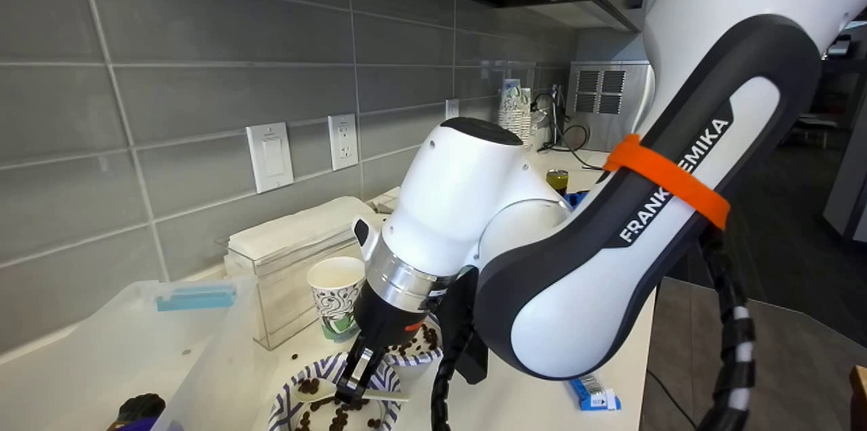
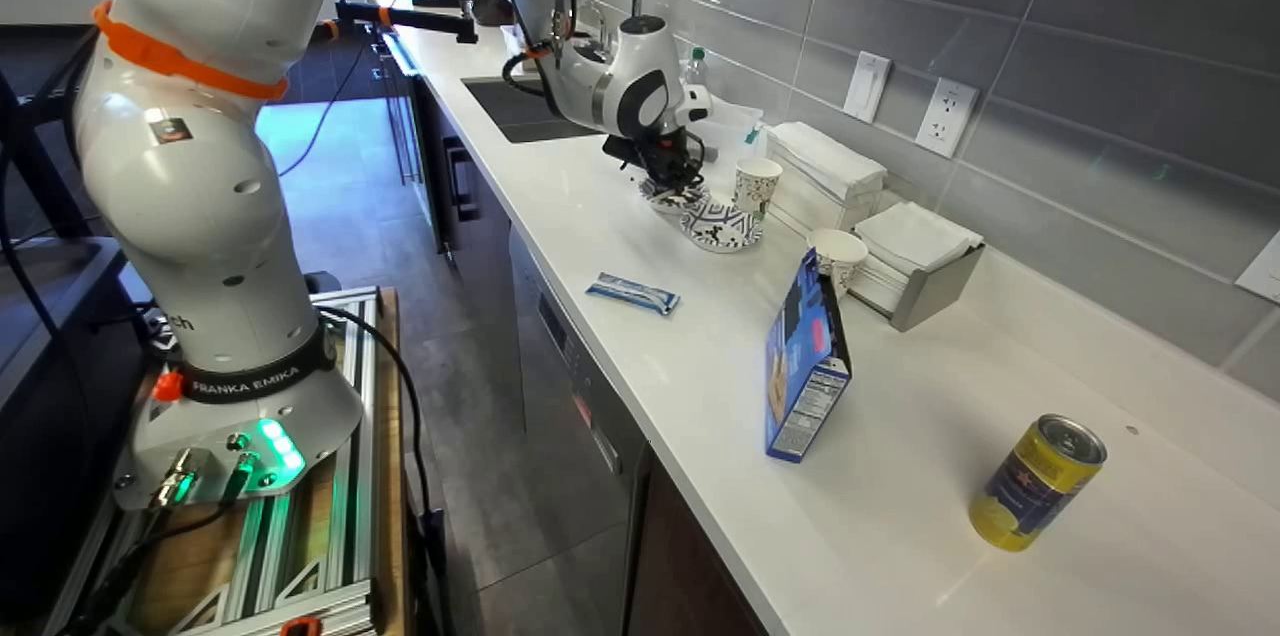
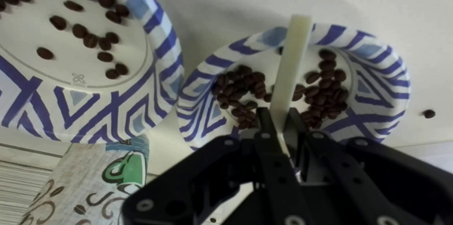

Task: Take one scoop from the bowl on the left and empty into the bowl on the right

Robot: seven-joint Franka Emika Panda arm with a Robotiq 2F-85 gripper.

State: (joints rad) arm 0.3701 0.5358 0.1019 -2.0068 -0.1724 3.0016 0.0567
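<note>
Grips pale spoon (image 3: 289,69) in clamped jaws, over left-hand paper bowl (image 1: 325,370); carries coffee beans (image 1: 309,386); risks spilling onto counter (image 2: 700,356) through twisting in narrow grip or clipping adjacent bowl (image 3: 165,46) en route.

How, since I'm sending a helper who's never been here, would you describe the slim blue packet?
On the white counter along the grey tiled wall, look toward the edge away from the wall. There, nearer that edge than the patterned bowls and the blue box, lies the slim blue packet. Unlike the box, which stands up, it lies flat.
</note>
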